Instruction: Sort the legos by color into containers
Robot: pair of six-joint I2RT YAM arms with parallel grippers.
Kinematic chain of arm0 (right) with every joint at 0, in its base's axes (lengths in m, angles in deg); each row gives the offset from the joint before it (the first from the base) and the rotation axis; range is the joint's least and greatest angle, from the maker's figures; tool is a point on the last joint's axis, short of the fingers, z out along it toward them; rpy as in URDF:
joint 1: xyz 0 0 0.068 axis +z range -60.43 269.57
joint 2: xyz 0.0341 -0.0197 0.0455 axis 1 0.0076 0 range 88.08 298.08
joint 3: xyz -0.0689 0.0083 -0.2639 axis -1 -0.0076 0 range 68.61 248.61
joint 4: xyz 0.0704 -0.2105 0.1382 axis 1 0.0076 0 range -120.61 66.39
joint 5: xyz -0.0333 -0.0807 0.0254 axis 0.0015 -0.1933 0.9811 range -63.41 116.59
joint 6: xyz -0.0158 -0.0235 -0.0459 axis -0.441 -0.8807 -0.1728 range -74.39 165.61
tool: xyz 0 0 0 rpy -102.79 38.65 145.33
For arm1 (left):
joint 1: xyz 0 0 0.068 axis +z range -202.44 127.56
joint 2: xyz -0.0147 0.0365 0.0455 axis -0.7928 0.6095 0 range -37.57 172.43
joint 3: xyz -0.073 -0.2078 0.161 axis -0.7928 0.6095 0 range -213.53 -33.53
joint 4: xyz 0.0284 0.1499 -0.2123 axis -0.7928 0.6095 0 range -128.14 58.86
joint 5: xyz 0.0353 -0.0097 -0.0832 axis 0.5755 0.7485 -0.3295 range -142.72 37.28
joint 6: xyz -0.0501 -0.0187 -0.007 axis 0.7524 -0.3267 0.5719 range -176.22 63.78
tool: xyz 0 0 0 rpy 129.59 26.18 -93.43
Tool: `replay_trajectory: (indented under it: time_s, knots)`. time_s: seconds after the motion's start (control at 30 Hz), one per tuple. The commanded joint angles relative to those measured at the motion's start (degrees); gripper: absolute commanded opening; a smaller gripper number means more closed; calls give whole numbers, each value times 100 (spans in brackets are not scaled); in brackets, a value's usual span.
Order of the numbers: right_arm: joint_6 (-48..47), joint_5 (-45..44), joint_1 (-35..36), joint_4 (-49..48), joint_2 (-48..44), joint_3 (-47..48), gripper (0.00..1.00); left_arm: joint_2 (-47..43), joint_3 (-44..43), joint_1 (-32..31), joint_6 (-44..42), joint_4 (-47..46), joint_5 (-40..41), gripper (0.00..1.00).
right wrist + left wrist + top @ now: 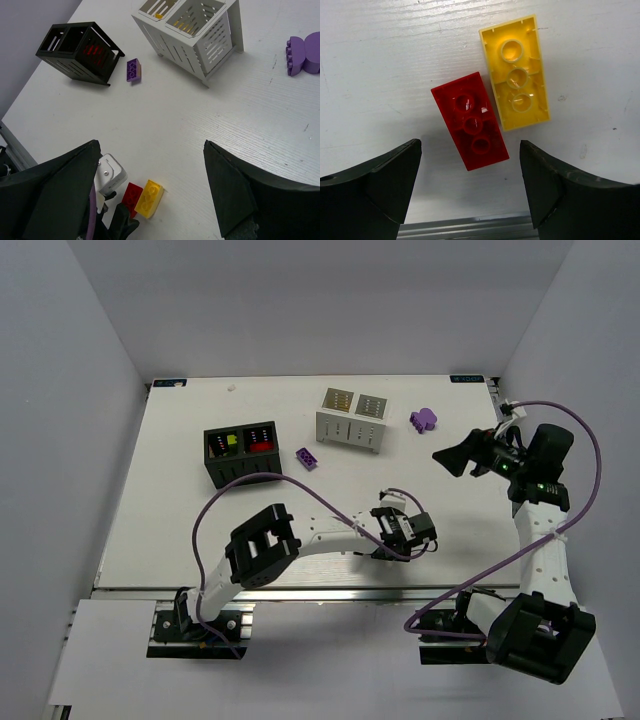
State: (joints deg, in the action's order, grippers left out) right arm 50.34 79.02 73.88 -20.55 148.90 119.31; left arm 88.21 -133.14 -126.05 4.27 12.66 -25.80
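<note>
While the left gripper [470, 167] hangs with jaws spread wide, a red brick [470, 120] lies between its fingers, hollow side up. A yellow brick [516, 72] lies just beside it, ahead and to the right. The right gripper [151, 150] is likewise wide and holds nothing. Ahead of it to the left stands the black box [75, 50] with a purple brick [133, 69] beside it, straight ahead the white box [200, 35], and far right a purple piece [305, 54].
</note>
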Motion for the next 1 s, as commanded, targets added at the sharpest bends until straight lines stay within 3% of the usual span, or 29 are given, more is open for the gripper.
replay_trajectory:
  time_s: [0.0, 0.67, 0.77, 0.97]
  knots:
    - [89, 180, -58, -242, -70, -60, 89, 17, -181, 39, 112, -27, 217, 89]
    - [116, 409, -216, -259, -17, -95, 89, 228, -182, 303, 139, 149, 613, 75]
    - [116, 426, -225, -268, 0, -104, 89, 202, -102, 355, 139, 123, 578, 69]
    - [116, 462, -242, -277, 18, -113, 89, -26, 292, 355, 165, -106, 393, 41]
